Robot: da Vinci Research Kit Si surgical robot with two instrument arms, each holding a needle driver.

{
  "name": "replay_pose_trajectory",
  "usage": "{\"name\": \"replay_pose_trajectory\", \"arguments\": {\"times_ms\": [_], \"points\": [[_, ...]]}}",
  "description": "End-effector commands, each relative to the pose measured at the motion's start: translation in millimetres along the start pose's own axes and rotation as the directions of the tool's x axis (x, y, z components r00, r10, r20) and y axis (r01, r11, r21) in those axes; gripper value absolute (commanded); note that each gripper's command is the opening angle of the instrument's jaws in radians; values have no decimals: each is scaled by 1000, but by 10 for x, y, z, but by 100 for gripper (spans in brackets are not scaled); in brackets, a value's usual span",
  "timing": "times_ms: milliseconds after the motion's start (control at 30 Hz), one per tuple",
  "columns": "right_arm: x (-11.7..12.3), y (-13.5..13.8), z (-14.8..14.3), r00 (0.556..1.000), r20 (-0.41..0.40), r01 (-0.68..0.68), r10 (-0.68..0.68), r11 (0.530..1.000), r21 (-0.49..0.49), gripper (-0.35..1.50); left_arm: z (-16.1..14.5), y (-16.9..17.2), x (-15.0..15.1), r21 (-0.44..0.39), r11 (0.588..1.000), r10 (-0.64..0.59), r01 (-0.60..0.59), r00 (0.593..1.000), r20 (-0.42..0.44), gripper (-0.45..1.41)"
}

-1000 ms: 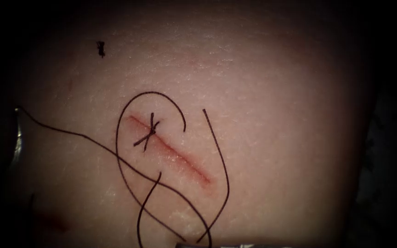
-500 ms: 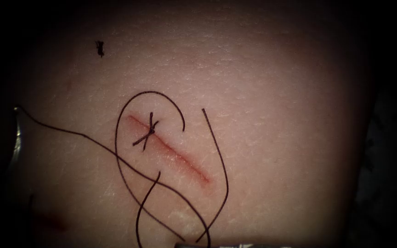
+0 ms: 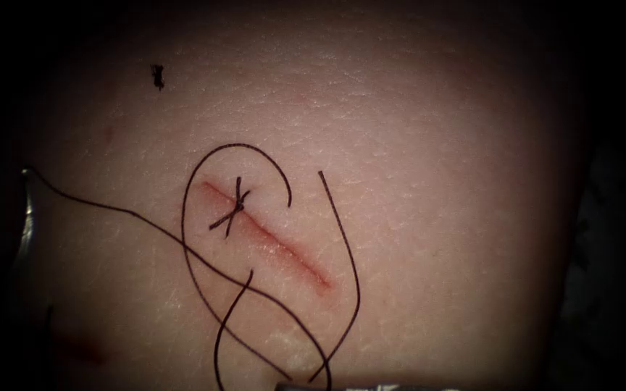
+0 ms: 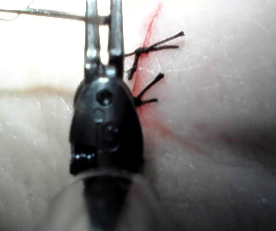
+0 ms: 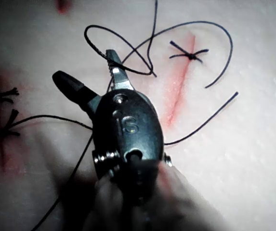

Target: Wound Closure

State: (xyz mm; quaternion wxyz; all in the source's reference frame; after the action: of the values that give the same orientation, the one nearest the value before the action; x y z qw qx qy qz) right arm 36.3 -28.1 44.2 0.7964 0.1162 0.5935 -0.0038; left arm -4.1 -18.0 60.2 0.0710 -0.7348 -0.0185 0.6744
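— Well, nearest us, what do we have?

— Our right pincer (image 5: 83, 64) stands spread and empty, with slack thread (image 3: 204, 289) looping and crossing itself just beside it.

— And past that?

— We see the cut (image 3: 277, 246) in the tissue (image 3: 436, 181), with one tied stitch (image 3: 235, 206) near its upper left end. Well left of the cut, our left pincer (image 4: 103, 14) pinches the needle (image 3: 29, 217), seemingly toward the end away from the thread. The needle is clear of the tissue.

— What worries us?

— We think a spread jaw could snag those crossed loops and tug the stitch. Gripped so near its end, the needle might also swivel under load.
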Motion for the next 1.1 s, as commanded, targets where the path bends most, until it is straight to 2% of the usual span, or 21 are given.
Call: {"name": "replay_pose_trajectory", "arguments": {"times_ms": [33, 1100], "points": [[-5, -4, 10, 1000, -2, -1, 1, 1000, 3, 126, 10, 2, -10, 5, 1000, 2, -2, 1000, 3, -45], [-5, -4, 10, 1000, -2, -1, 1, 1000, 3, 126, 10, 2, -10, 5, 1000, 2, -2, 1000, 3, -45]]}}
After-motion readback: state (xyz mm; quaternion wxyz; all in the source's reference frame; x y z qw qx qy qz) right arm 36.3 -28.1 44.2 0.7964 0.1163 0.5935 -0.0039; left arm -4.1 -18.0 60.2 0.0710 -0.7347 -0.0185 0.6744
